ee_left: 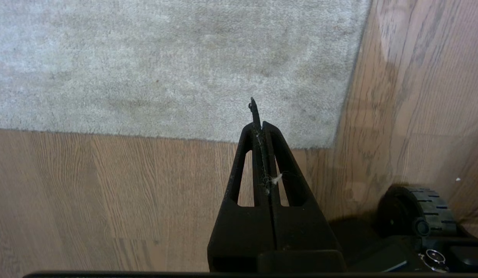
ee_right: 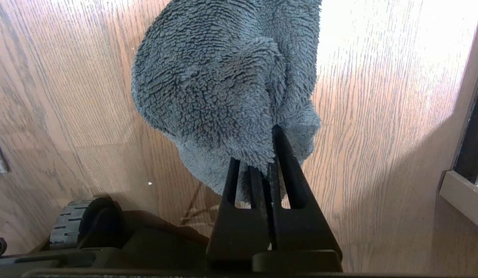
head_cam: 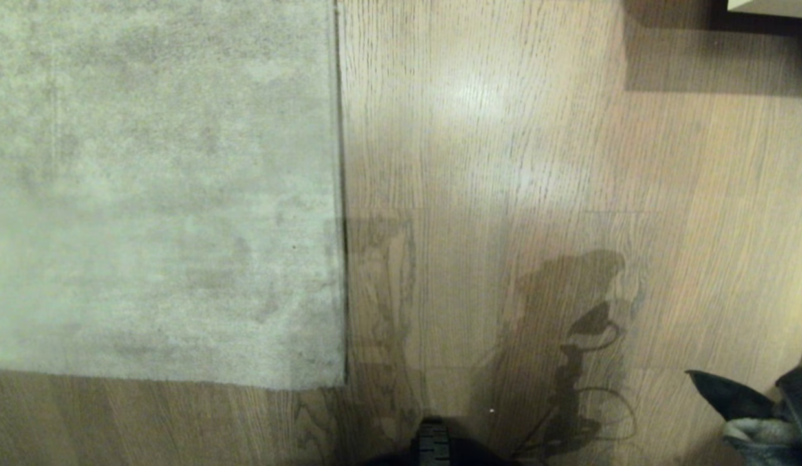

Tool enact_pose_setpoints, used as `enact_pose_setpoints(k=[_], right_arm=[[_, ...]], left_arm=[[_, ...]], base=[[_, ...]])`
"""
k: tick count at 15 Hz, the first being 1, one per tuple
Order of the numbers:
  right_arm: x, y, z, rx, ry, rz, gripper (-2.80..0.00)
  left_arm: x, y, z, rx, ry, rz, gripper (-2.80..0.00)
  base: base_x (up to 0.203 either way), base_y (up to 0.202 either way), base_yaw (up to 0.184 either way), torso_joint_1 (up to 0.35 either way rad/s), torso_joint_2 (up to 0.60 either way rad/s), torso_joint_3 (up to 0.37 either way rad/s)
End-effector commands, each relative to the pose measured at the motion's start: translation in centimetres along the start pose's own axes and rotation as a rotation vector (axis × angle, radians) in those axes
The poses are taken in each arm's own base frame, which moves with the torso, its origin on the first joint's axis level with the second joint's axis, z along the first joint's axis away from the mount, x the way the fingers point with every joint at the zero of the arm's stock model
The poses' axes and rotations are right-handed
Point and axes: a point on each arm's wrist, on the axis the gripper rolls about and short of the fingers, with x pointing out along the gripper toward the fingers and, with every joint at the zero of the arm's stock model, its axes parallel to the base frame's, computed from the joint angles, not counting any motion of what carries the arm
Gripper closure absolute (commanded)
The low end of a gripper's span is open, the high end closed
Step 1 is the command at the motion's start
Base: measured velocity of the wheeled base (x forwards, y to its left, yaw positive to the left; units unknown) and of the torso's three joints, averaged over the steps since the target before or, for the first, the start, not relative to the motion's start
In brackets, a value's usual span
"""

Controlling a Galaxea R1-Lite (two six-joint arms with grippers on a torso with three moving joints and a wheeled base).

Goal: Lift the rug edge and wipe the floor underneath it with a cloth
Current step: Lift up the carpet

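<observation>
A pale grey-beige rug (head_cam: 155, 188) covers the left of the head view. Its rug edge (head_cam: 341, 194) runs straight down to a square corner (head_cam: 344, 386), lying flat on the floor (head_cam: 491, 162) of light brown wood planks. In the left wrist view my left gripper (ee_left: 259, 125) hangs shut and empty above the floor, just short of the rug corner (ee_left: 333, 146); a bit of white lint clings to its fingers. My right gripper (ee_right: 258, 154) is shut on the cloth (ee_right: 219, 77), a fuzzy dark grey-blue rag hanging above bare floor. The cloth (head_cam: 724, 391) also shows at the head view's lower right.
My base's wheel (head_cam: 433, 443) sits at the bottom middle of the head view, close to the rug corner. A pale piece of furniture (head_cam: 769, 6) casts a dark shadow at the far right. A low pale ledge (ee_right: 460, 195) stands beside the right gripper.
</observation>
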Motion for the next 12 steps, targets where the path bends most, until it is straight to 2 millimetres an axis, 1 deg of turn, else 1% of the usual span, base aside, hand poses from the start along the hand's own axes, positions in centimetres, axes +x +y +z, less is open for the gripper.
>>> enact_pose_setpoints(k=[1, 4, 9, 12], right_arm=[[0.0, 0.0, 0.0, 0.000, 0.000, 0.000, 0.00], [0.0, 0.0, 0.0, 0.000, 0.000, 0.000, 0.00], [0.0, 0.0, 0.0, 0.000, 0.000, 0.000, 0.00], [0.0, 0.0, 0.0, 0.000, 0.000, 0.000, 0.00]], left_arm=[[0.0, 0.0, 0.0, -0.001, 0.012, 0.000, 0.00], [0.4, 0.0, 0.1, 0.006, 0.070, -0.001, 0.00], [2.0, -0.1, 0.4, 0.053, 0.265, -0.053, 0.00], [3.4, -0.4, 2.3, 0.044, 0.352, -0.159, 0.00]], base=[[0.000, 0.000, 0.000, 0.000, 0.00, 0.000], [0.000, 0.000, 0.000, 0.000, 0.00, 0.000], [0.000, 0.000, 0.000, 0.000, 0.00, 0.000], [0.000, 0.000, 0.000, 0.000, 0.00, 0.000]])
